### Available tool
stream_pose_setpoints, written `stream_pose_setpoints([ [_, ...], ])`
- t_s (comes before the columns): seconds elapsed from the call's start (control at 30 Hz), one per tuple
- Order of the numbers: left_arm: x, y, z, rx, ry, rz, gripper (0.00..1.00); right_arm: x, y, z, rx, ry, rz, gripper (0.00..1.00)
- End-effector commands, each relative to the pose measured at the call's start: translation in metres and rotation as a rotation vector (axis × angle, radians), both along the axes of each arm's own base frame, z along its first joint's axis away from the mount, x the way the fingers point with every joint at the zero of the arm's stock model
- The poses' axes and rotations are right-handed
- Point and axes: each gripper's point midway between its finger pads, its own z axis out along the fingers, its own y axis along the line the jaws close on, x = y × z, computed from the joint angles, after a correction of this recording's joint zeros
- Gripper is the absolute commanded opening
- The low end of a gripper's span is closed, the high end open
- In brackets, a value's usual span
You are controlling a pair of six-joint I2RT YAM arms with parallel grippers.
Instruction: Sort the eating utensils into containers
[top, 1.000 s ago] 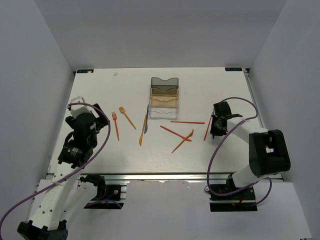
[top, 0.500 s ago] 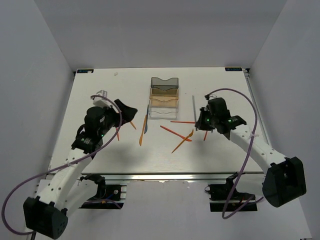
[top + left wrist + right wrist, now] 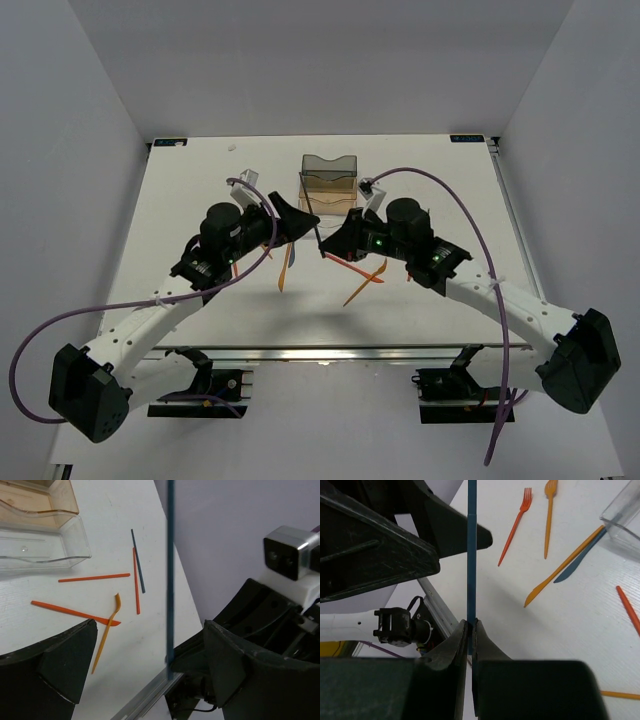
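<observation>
My right gripper is shut on a thin dark blue stick, held above the table in front of the bins. My left gripper is open, its jaws standing wide on either side of the same stick without touching it. Both grippers meet at the table's middle in the top view, left and right. On the table lie an orange fork, an orange spoon, an orange knife, a blue knife, red sticks and another dark stick.
The grey bin is farthest, then the amber bin and the clear bin. A red knife and an orange spoon lie just before the clear bin. The table's front rail runs below.
Both arms have swung in from the table's sides to the middle. The right gripper has carried the blue stick leftward, and the open left gripper has come round it.
</observation>
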Motion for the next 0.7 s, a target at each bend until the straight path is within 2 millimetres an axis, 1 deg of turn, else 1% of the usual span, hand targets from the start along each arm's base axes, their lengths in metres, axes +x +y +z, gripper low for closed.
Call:
stream_pose_setpoints([
  [0.0,0.002,-0.002,0.036,-0.060,-0.091,0.005,0.91,-0.004,0.023,0.033,0.076,-0.053,0.033,0.00],
  [0.03,0.003,-0.002,0.034,-0.055,-0.088,0.004,0.89,-0.004,0.024,0.031,0.071,-0.047,0.034,0.00],
  [0.07,0.003,-0.002,0.033,-0.047,-0.089,0.008,0.85,-0.006,0.027,0.033,0.075,-0.051,0.045,0.00],
  [0.1,0.005,-0.001,0.032,-0.038,-0.085,0.018,0.78,-0.008,0.030,0.032,0.072,-0.047,0.056,0.00],
  [0.2,0.008,0.000,0.026,-0.014,-0.078,0.025,0.73,-0.014,0.036,0.031,0.068,-0.044,0.076,0.00],
  [0.23,0.008,-0.001,0.026,-0.013,-0.078,0.017,0.69,-0.013,0.038,0.029,0.064,-0.041,0.078,0.00],
  [0.3,0.010,-0.002,0.019,0.013,-0.057,0.016,0.53,-0.013,0.039,0.027,0.060,-0.038,0.073,0.00],
  [0.33,0.012,-0.002,0.021,0.018,-0.060,0.018,0.46,-0.012,0.039,0.027,0.061,-0.037,0.065,0.00],
  [0.37,0.013,-0.002,0.020,0.031,-0.061,0.020,0.26,-0.009,0.038,0.025,0.059,-0.037,0.051,0.00],
  [0.4,0.014,0.000,0.017,0.047,-0.053,0.029,0.18,-0.007,0.038,0.025,0.056,-0.038,0.042,0.00],
  [0.43,0.015,0.002,0.013,0.074,-0.036,0.035,0.07,-0.006,0.037,0.024,0.052,-0.038,0.032,0.00],
  [0.47,0.021,0.004,0.016,0.099,-0.053,0.053,0.00,-0.003,0.036,0.022,0.043,-0.037,0.012,0.00],
  [0.5,0.022,0.007,0.010,0.135,-0.035,0.061,0.00,-0.001,0.033,0.023,0.042,-0.037,-0.005,0.00],
  [0.53,0.024,0.008,0.009,0.165,-0.036,0.065,0.00,0.000,0.031,0.023,0.038,-0.040,-0.019,0.00],
  [0.57,0.031,0.011,0.020,0.210,-0.078,0.077,0.00,0.006,0.026,0.020,0.023,-0.041,-0.065,0.46],
  [0.6,0.039,0.011,0.007,0.270,-0.055,0.082,0.00,0.010,0.019,0.020,0.015,-0.041,-0.104,0.79],
  [0.63,0.041,0.015,-0.004,0.334,-0.025,0.081,0.00,0.012,0.007,0.021,0.017,-0.046,-0.152,0.89],
  [0.67,0.052,0.019,0.008,0.376,-0.056,0.112,0.00,0.023,-0.009,0.014,-0.019,-0.041,-0.248,0.89],
])
